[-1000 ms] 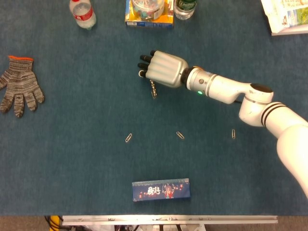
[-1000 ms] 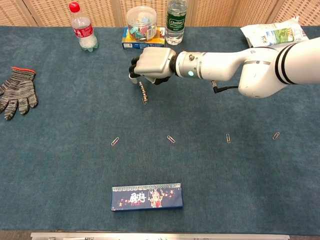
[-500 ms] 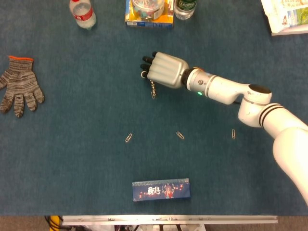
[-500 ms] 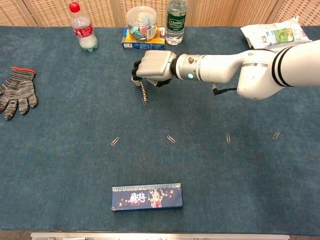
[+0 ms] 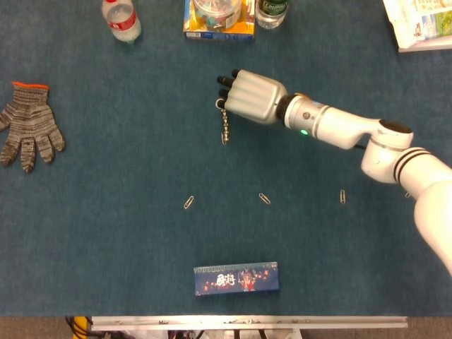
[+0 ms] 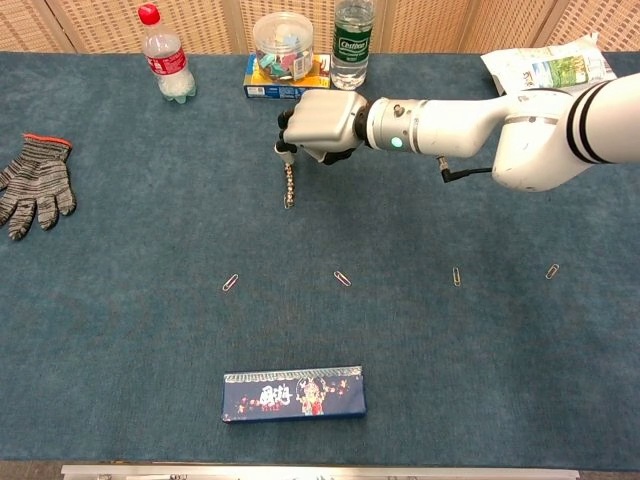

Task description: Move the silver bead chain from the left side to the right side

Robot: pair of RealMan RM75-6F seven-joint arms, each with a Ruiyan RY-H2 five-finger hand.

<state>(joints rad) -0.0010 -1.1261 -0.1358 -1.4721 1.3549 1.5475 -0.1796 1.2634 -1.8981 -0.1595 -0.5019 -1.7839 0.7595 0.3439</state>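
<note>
The silver bead chain (image 5: 224, 128) (image 6: 288, 186) lies stretched toward the front from my right hand (image 5: 251, 96) (image 6: 318, 125), which pinches its back end with curled fingers. The chain's front end is on the blue cloth. The hand is near the table's middle, a little toward the back. My left hand is in neither view.
Behind the hand stand a clear jar on a blue box (image 6: 284, 60), a green-label bottle (image 6: 351, 42) and a red-cap bottle (image 6: 167, 60). A grey glove (image 6: 34, 185) lies far left, a white packet (image 6: 545, 65) back right. Several paper clips (image 6: 342, 278) and a dark box (image 6: 294, 393) lie nearer the front.
My right hand has shifted slightly right, drawing the held end of the chain with it.
</note>
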